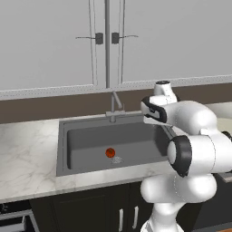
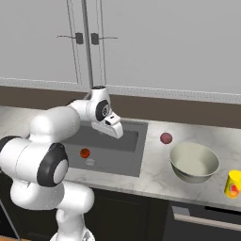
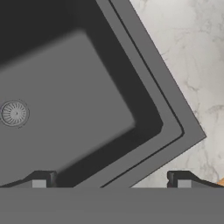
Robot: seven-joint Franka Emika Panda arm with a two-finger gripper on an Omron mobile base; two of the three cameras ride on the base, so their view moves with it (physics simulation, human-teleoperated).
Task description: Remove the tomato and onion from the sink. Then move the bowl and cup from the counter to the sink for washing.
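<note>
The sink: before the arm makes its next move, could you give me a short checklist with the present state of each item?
1. Tomato to be out of the sink: not ok, it lies beside the drain.
2. Onion out of the sink: ok, it rests on the counter.
3. Gripper open and empty: ok.
4. Gripper above the tomato: not ok, it hangs over the basin's corner.
5. Bowl and cup in the sink: not ok.

We see our arm (image 2: 52, 141) bent at the elbow and reaching forward, the wrist turned down. Our gripper (image 3: 111, 179) points downward, and its two fingers (image 3: 41, 181) stand wide apart, with nothing between them.
</note>
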